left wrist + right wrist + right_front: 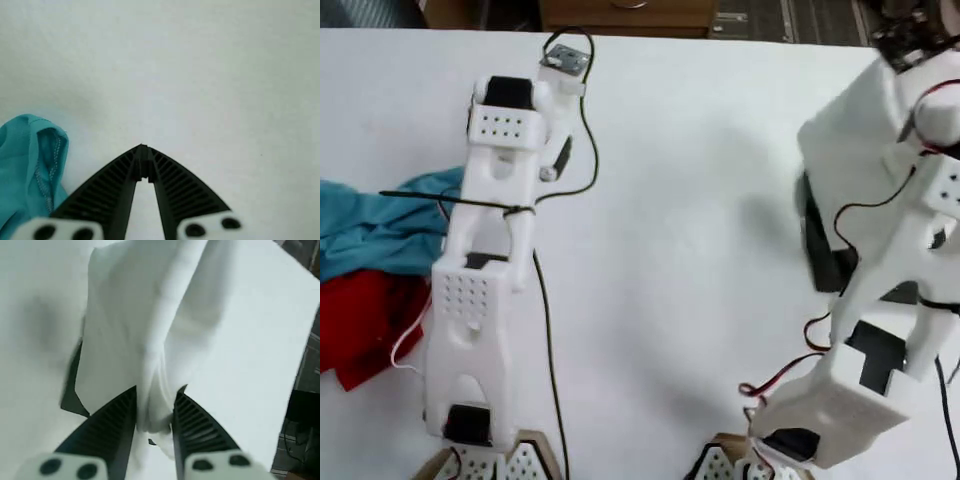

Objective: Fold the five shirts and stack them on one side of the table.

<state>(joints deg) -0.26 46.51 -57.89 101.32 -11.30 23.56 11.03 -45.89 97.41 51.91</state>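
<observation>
The white shirt hangs bunched from the right gripper, whose jaws pinch its cloth, just above the dark shirt. This looks like a stacking step: next it likely needs lowering squarely onto the dark shirt. Well apart from the dark shirt lie the teal shirt and red shirt; over there the left gripper hovers, tips together, empty.

This looks like a robotics lab or hobby workshop in an ordinary room. A bench draped in plain white cloth carries a white 3D-printed plastic arm at frame left and its twin at frame right. A bare black cable and thin red wires hang loose. A raw plywood base sits at the lower edge, and brown wooden furniture stands beyond the upper edge.
</observation>
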